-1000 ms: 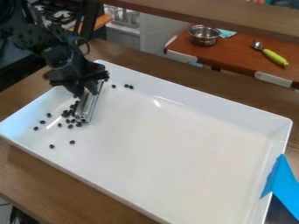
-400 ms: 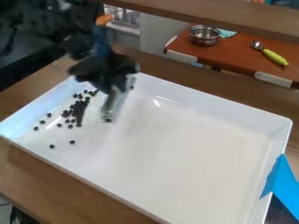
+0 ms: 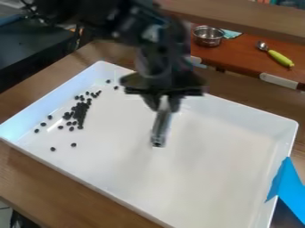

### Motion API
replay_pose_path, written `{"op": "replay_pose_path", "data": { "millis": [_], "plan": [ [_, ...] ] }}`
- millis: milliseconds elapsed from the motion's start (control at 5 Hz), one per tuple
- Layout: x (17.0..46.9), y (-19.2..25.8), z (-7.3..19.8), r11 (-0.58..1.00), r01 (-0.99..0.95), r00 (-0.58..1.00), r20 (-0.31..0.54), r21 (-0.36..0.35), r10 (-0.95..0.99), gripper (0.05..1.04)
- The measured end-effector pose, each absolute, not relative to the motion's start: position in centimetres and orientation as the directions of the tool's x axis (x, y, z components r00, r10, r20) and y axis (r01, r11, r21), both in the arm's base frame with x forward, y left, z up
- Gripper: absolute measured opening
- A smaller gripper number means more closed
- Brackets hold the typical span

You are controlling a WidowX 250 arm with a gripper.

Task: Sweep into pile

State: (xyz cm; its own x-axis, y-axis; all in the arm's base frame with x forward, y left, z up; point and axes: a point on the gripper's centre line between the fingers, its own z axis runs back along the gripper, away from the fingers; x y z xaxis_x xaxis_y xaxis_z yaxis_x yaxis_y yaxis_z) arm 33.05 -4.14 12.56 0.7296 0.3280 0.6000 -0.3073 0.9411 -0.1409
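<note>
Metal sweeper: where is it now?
In the camera view, the metal sweeper is mid-tray, below the tool, right of the black bean pile.

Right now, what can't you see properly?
In the camera view:
How many black bits: small, bunched together.
Bar top: hidden by the gripper.
Whether the bar touches the tray: blurred.
Rest of the arm: cut off by the top edge.
Rest of the blue thing: cut off, right edge.

Blurred, the arm (image 3: 119,20) ran off the top edge toward eleven o'clock. At twelve, the hand (image 3: 164,105) hid part of the tray (image 3: 250,108). Blue tape (image 3: 292,189) was cut off at four.
</note>
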Motion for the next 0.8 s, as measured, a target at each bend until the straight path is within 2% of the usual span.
{"op": "replay_pose_path", "data": {
  "millis": [200, 400, 600, 800],
  "plan": [
    [32.8, -8.5, 11.4, 0.958, -0.279, 0.741, 0.620, -0.064, 0.257, 0.329],
    [33.2, -9.0, 9.8, 0.963, -0.270, 0.742, 0.638, 0.005, 0.205, 0.378],
    [33.8, -9.8, 9.3, 0.967, -0.217, 0.772, 0.629, 0.132, 0.088, 0.684],
    [33.8, -10.0, 9.7, 0.961, -0.210, 0.801, 0.595, 0.178, 0.065, 0.961]
  ]
}}
